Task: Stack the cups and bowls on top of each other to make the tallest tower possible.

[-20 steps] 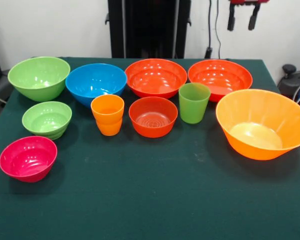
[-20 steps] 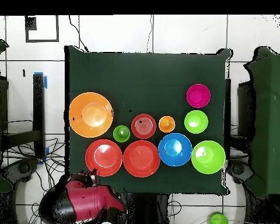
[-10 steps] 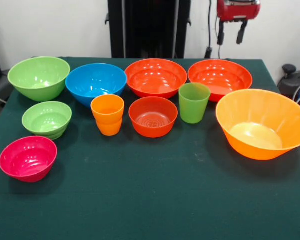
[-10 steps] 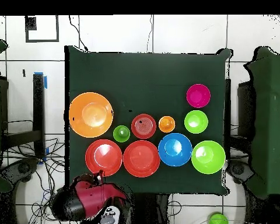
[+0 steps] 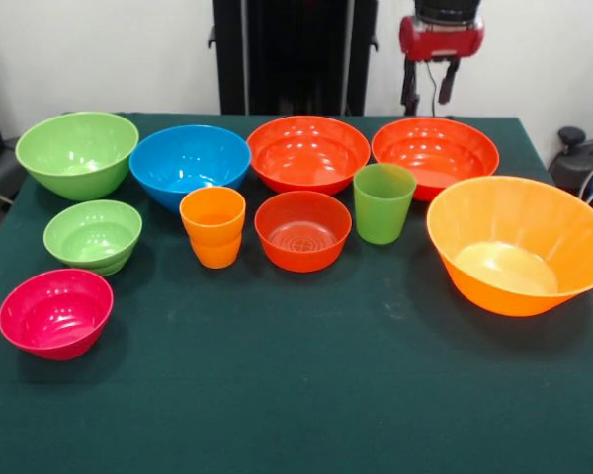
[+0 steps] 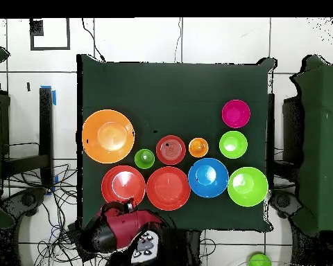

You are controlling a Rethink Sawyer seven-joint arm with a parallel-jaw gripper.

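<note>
I count ten vessels in all on the table (image 5: 277,395): eight bowls and two cups.

The bowls by colour:
- one largest orange bowl (image 5: 519,247)
- three red-orange: two big red-orange bowls (image 5: 308,153) (image 5: 435,153) and one small red-orange bowl (image 5: 302,230)
- one blue bowl (image 5: 190,163)
- two green: a large green bowl (image 5: 77,153) and a small green bowl (image 5: 93,235)
- one pink bowl (image 5: 55,313)

That makes eight bowls, so ten vessels with the cups: one orange cup (image 5: 212,227) and one green cup (image 5: 383,202).
</note>
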